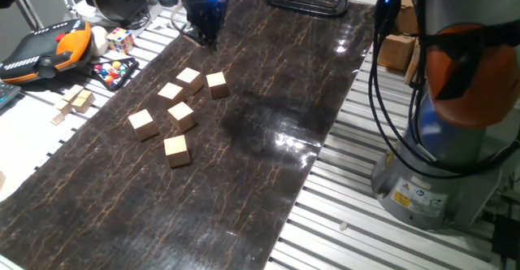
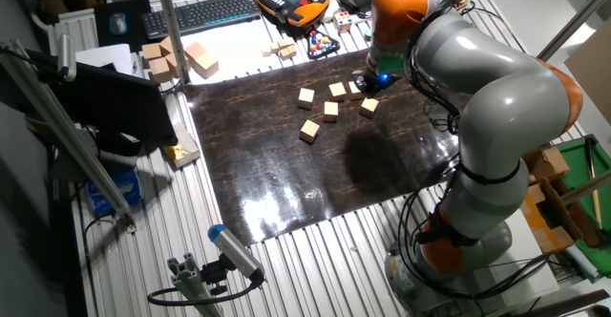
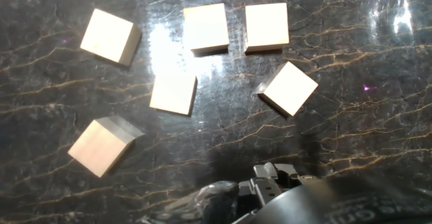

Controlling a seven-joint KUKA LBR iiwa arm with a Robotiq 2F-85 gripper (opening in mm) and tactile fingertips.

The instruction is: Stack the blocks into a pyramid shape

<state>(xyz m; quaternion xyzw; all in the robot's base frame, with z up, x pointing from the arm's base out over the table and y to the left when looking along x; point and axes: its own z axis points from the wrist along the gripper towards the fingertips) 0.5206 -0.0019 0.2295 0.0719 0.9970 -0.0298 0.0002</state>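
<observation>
My end effector [image 1: 208, 41] hangs over the bench [image 1: 268, 189] at 12 o'clock of the blocks [image 1: 181, 115]; whether it is released or clenched, I cannot tell. All six lie singly, scattered, none stacked: the pyramid is not begun. No container appears among the blocks.

Overhead light bounces hard off the glossy dark counter [image 1: 268, 164], leaving white glare patches in both fixed views and washing out the blocks [image 3: 206, 28] in the hand view. Arm's shadow sits as a soft dark smudge mid-slab. Fixed views are a bit soft and dim at the edges.
</observation>
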